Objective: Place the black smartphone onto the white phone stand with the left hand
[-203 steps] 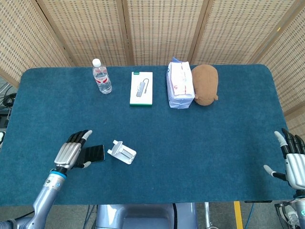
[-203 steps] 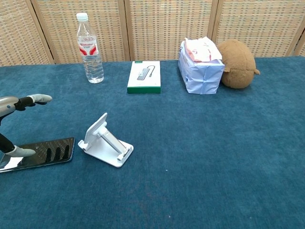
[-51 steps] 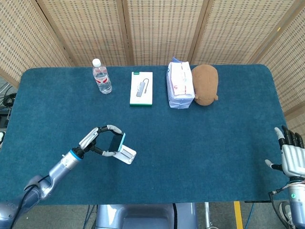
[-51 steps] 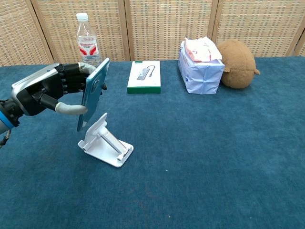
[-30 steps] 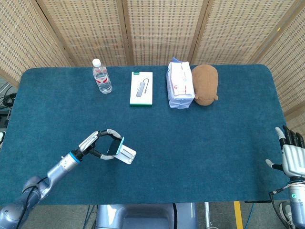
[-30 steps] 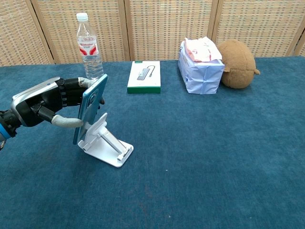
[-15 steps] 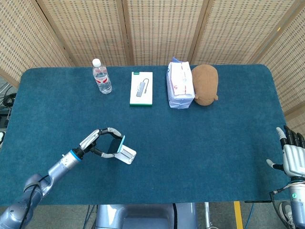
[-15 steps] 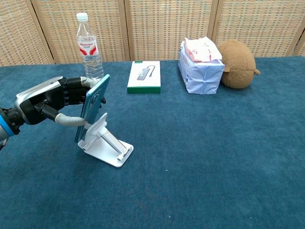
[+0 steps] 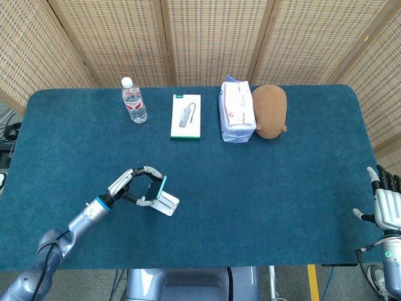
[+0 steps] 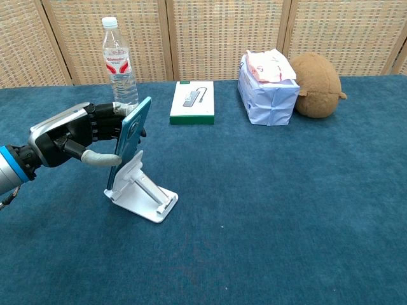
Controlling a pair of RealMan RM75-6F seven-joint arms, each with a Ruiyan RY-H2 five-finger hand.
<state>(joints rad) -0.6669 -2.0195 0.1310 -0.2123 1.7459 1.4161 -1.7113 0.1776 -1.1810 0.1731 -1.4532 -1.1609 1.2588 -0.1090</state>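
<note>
My left hand (image 10: 73, 140) (image 9: 135, 187) grips the smartphone (image 10: 129, 141) (image 9: 157, 189) upright, its teal-edged back turned toward the chest camera. The phone leans just behind the raised back plate of the white phone stand (image 10: 141, 189) (image 9: 164, 202), its lower edge at the plate's bottom lip; I cannot tell whether it touches. The stand sits on the blue table at front left. My right hand (image 9: 387, 204) hangs at the table's far right edge, open and holding nothing.
Along the back of the table stand a water bottle (image 10: 118, 67) (image 9: 133, 100), a flat white and green box (image 10: 193, 101) (image 9: 186, 116), a white packet (image 10: 268, 79) (image 9: 236, 111) and a brown plush toy (image 10: 317, 77) (image 9: 270, 111).
The left hand lifted the phone from the table, held it upright at the stand, and over the last second shifted it slightly right toward the stand's back plate. The right hand stayed put.
</note>
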